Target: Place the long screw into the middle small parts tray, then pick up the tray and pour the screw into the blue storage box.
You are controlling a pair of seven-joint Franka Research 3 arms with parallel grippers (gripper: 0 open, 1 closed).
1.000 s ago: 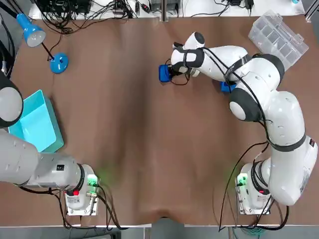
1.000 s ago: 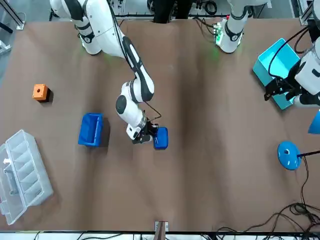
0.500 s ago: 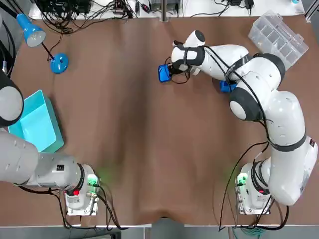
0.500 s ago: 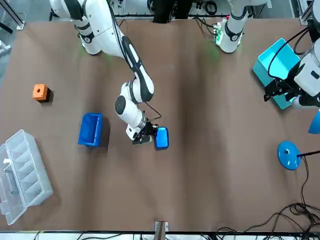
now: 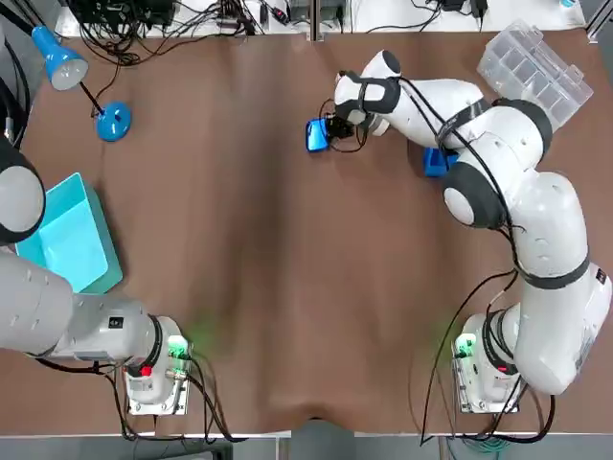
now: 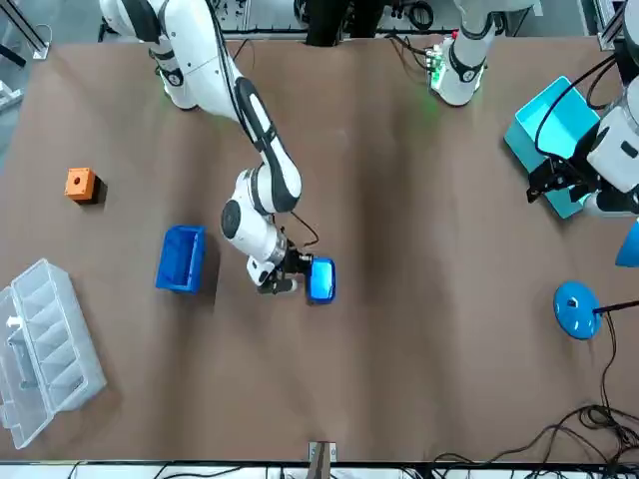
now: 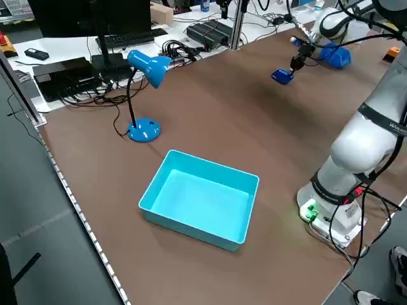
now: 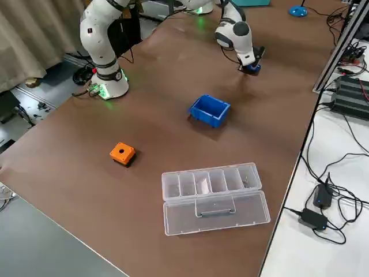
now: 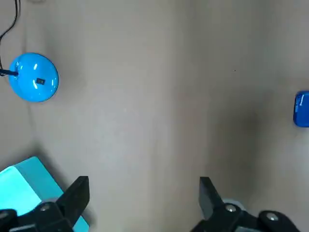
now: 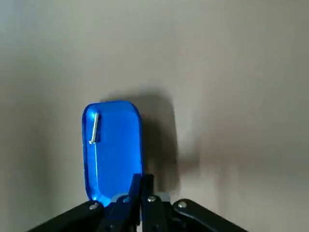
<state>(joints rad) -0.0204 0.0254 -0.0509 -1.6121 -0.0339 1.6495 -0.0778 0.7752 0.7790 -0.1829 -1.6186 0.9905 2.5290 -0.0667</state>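
The right gripper (image 10: pixel 140 189) is out to the robot's left of the blue storage box (image 6: pixel 181 258), near it, its fingers pinched tight on the near end wall of the small blue tray (image 10: pixel 112 145). The tray looks raised off the table (image 5: pixel 249 287): its shadow falls offset beside it on the brown top. From where I stand it hangs roughly level, pointing away from the box. The long screw (image 10: pixel 94 128) lies inside it, up at the end farthest from the fingers and along one side wall.

The box itself sits open side up on the table, with the right arm's forearm passing beside it.

Well apart from the box, at the far left edge of the table, the left gripper (image 9: pixel 142 198) hangs by the turquoise bin (image 5: pixel 62 240) with its fingers spread wide and nothing between them. A blue desk lamp (image 5: pixel 113 122) stands beyond that bin, equally far from the box.

On the box's other side, to the robot's right, an orange cube (image 6: pixel 80 183) rests nearer the arm bases, and a clear compartment case (image 6: pixel 45 349) lies farther out toward the table corner.
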